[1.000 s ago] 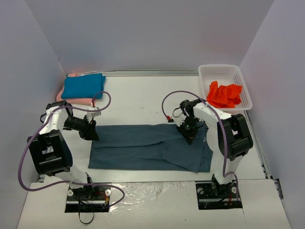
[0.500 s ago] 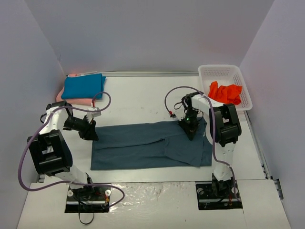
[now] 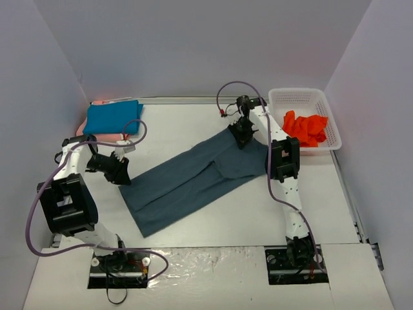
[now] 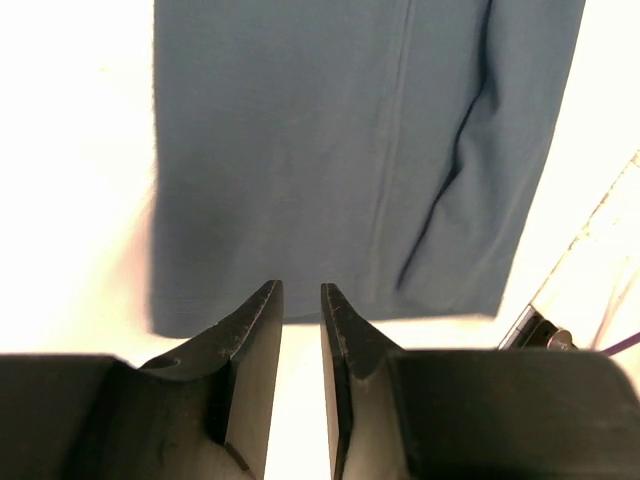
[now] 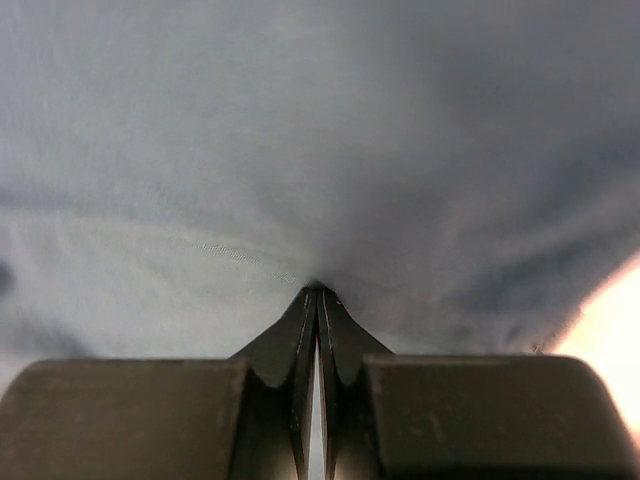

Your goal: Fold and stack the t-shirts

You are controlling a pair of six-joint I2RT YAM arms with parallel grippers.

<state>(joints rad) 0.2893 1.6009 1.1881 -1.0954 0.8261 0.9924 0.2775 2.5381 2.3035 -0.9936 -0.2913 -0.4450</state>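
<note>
A white tabletop [image 3: 193, 129] spreads all around the right gripper [image 3: 237, 138]. Plain pale grey-lavender walls enclose it: the back wall [image 3: 193, 45] beyond the gripper, the left wall [image 3: 35, 97] well to its left, the right wall [image 3: 381, 129] off to its right. A metal rail [image 3: 193, 99] lines the table's far edge just beyond the gripper. Light is soft, even.
</note>
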